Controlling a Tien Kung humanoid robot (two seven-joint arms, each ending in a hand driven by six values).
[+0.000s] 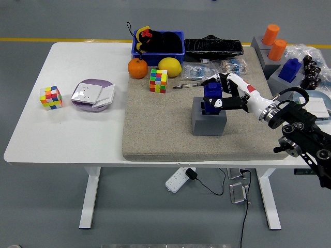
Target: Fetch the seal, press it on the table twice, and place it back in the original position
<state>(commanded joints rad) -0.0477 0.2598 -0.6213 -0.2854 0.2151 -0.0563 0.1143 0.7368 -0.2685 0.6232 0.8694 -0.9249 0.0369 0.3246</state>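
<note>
Nearest the camera, right of the grey holder block (209, 121), the robot's black right arm comes in from the lower right corner and reaches left over the tan mat (170, 134). Right hand (223, 93) has its white-tipped black fingers (212, 105) wrapped round the blue seal (210, 95), thumb low on the front, other fingers over the top and far side. Seal stands upright with its base right at the block's top opening; it is not yet in the slot. Left arm not in view.

Step looks like the placing back: seal being lined up with its holder's slot. Next move calls for lining the seal up with the slot, lowering it in and letting go, keeping the seal upright so the face lands flat.

Beyond the block, left: a colour cube (158, 80), then an orange (137, 68) and a lemon (169, 67). Behind those, a blue bin (157, 51). Far right of the block, a second blue seal (289, 69) on another grey stand, untouched.
</note>
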